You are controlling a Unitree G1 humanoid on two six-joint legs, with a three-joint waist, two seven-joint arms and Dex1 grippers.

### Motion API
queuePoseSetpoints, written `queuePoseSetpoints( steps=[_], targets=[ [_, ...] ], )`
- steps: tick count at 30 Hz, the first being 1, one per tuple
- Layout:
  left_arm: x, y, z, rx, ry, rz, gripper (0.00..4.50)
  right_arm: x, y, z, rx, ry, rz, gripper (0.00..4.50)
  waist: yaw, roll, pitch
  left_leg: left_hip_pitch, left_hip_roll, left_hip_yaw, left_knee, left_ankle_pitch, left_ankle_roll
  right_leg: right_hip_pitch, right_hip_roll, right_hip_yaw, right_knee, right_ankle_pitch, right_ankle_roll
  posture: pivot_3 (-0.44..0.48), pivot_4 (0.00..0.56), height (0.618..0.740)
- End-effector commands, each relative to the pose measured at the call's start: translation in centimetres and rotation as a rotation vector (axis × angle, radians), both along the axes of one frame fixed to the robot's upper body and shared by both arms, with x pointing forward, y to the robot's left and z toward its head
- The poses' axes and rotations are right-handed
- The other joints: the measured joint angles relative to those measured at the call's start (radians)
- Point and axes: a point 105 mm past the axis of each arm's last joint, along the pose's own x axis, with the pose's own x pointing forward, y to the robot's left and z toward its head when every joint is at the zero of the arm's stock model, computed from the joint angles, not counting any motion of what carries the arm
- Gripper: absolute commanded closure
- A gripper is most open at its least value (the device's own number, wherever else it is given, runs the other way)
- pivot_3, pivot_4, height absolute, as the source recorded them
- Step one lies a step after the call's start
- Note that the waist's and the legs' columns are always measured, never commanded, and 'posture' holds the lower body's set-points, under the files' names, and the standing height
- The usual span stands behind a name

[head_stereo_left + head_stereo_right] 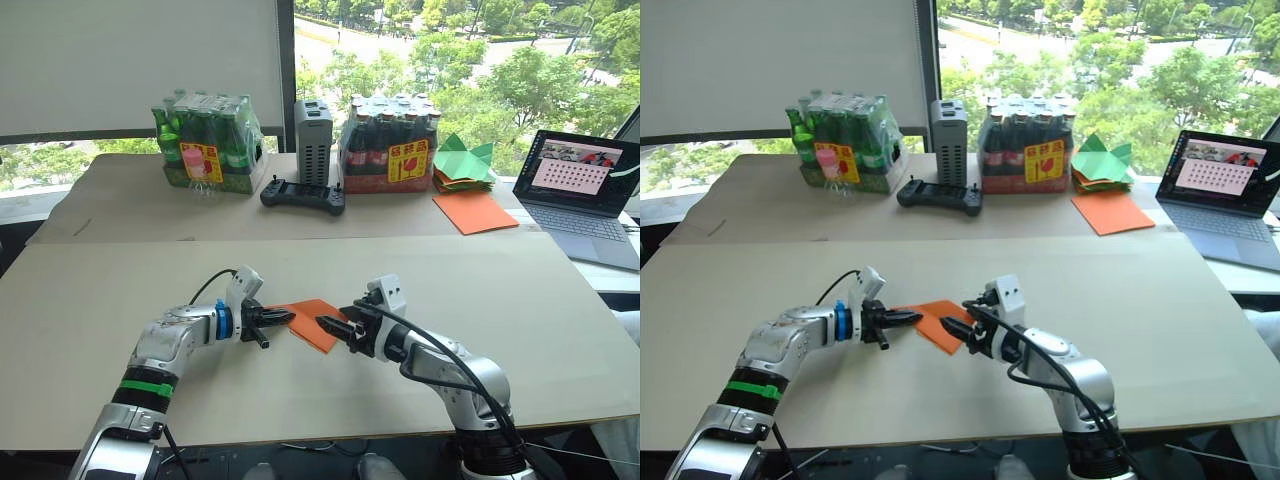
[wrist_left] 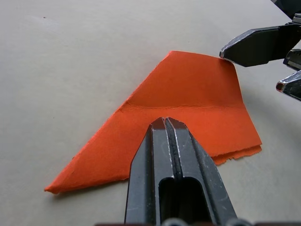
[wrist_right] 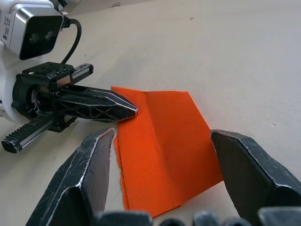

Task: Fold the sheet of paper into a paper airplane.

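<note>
The folded orange paper (image 1: 313, 322) lies flat on my near table (image 1: 560, 320), between my two grippers, with a crease running along it and a layered, slightly ragged edge. My left gripper (image 1: 284, 318) sits at the paper's 9 o'clock edge, its two fingers pressed together with no gap, tips resting on the sheet; I cannot tell whether any paper is pinched between them. My right gripper (image 3: 160, 141) is at the paper's 3 o'clock side, fingers spread wide over it, holding nothing. At 12 o'clock, on the far table, stand two packs of bottles (image 1: 208, 143), a black controller (image 1: 303, 194), a grey box (image 1: 313, 142), a smooth orange sheet (image 1: 475, 211), green folded papers (image 1: 462, 162) and a laptop (image 1: 585, 196).
</note>
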Motion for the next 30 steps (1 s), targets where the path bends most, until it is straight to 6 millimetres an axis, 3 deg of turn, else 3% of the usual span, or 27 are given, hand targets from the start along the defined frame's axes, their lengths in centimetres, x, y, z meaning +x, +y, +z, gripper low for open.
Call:
queuePoseSetpoints(
  steps=[1, 9, 15, 28, 30],
  targets=[
    [-0.4, -0.1, -0.5, 0.012, 0.020, -0.006, 4.50, 0.0, -0.1, 0.8, 0.009, -0.028, 0.008, 0.87, 0.000, 0.000, 0.000, 0.000, 0.000, 0.000, 0.000, 0.000, 0.000, 0.000, 0.000, 0.000, 0.000, 0.000, 0.000, 0.000, 0.150, 0.740],
    [-0.5, -0.2, -0.5, 0.012, 0.021, -0.009, 4.50, 0.5, -0.8, 0.2, -0.019, -0.020, -0.023, 0.87, 0.000, 0.000, 0.000, 0.000, 0.000, 0.000, 0.000, 0.000, 0.000, 0.000, 0.000, 0.000, 0.000, 0.000, 0.000, 0.000, 0.150, 0.740],
    [-0.5, -0.3, -0.4, 0.009, 0.020, -0.010, 4.50, -0.3, -0.4, -0.6, -0.038, 0.007, 0.019, 0.87, 0.000, 0.000, 0.000, 0.000, 0.000, 0.000, 0.000, 0.000, 0.000, 0.000, 0.000, 0.000, 0.000, 0.000, 0.000, 0.000, 0.150, 0.740],
    [-0.8, -0.3, -0.6, 0.007, 0.025, -0.009, 4.50, -0.4, 0.6, 0.2, 0.023, 0.006, 0.041, 0.87, 0.000, 0.000, 0.000, 0.000, 0.000, 0.000, 0.000, 0.000, 0.000, 0.000, 0.000, 0.000, 0.000, 0.000, 0.000, 0.000, 0.150, 0.740],
    [-0.8, -0.3, -0.6, 0.008, 0.025, -0.007, 4.50, -0.4, 0.7, 0.3, 0.026, -0.004, 0.041, 1.43, 0.000, 0.000, 0.000, 0.000, 0.000, 0.000, 0.000, 0.000, 0.000, 0.000, 0.000, 0.000, 0.000, 0.000, 0.000, 0.000, 0.150, 0.740]
  ],
)
